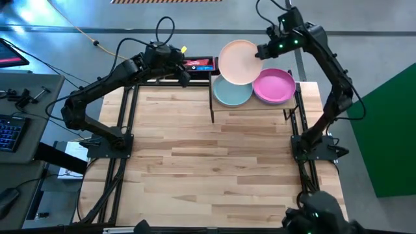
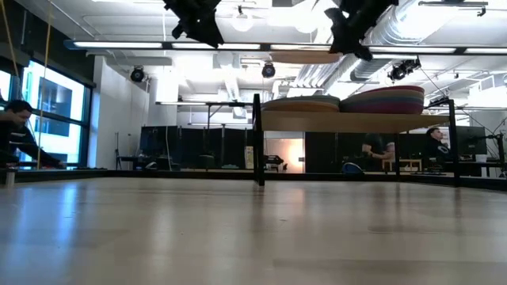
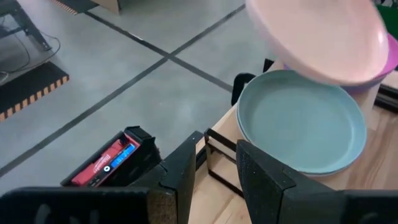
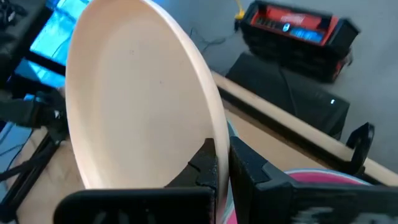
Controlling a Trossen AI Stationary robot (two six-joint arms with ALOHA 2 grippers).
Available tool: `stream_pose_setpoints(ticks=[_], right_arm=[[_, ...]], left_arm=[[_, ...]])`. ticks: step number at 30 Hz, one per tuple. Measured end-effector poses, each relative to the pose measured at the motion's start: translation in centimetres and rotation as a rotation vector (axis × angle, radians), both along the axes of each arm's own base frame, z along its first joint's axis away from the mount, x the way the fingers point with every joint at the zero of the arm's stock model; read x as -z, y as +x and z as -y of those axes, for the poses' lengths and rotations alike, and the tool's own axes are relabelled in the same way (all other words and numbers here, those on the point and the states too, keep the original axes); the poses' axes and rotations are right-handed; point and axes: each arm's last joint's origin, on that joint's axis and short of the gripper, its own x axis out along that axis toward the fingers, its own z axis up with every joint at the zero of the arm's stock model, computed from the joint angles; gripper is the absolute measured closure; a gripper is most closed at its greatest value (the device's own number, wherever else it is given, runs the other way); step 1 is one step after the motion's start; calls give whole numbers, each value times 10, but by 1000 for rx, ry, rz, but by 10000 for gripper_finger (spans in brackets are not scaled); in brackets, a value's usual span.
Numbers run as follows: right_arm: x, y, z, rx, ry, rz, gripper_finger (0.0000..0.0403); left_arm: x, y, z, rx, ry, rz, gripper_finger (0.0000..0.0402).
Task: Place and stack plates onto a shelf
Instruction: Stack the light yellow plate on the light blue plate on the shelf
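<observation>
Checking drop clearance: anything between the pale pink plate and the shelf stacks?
Nothing visible. The right gripper, shut on the pale pink plate, holds it above the teal plate stack on the shelf; left gripper is off beside it.

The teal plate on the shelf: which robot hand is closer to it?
Right. The right gripper hangs just above the teal plate, holding a cream plate over it. The left gripper sits off to the shelf's side, empty.

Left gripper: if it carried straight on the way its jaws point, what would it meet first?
Probably the near rim of the teal plate on the shelf. The left gripper is empty, jaws open; depth is uncertain, so the shelf's edge may come first.
</observation>
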Motion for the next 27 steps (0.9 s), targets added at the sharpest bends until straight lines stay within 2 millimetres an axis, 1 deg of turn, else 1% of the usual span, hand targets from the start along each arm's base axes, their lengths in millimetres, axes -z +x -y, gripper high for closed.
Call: stream_pose_setpoints(ticks=[3, 6, 10, 13, 18, 27], right_arm=[[12, 0, 12, -30, 48, -7, 403], [24, 4, 23, -56, 76, -14, 403], [36, 12, 31, -131, 114, 10, 403], [48, 16, 36, -159, 153, -16, 403], [64, 21, 39, -202, 208, -81, 403], [80, 45, 35, -273, 193, -163, 403]], left_arm=[[0, 0, 0, -15, -19, 19, 298], [0, 0, 0, -25, -33, 32, 298], [0, 0, 0, -42, -56, 52, 298], [0, 0, 0, -43, -58, 52, 298], [0, 0, 0, -59, -79, 71, 298], [0, 0, 0, -64, -87, 77, 298]])
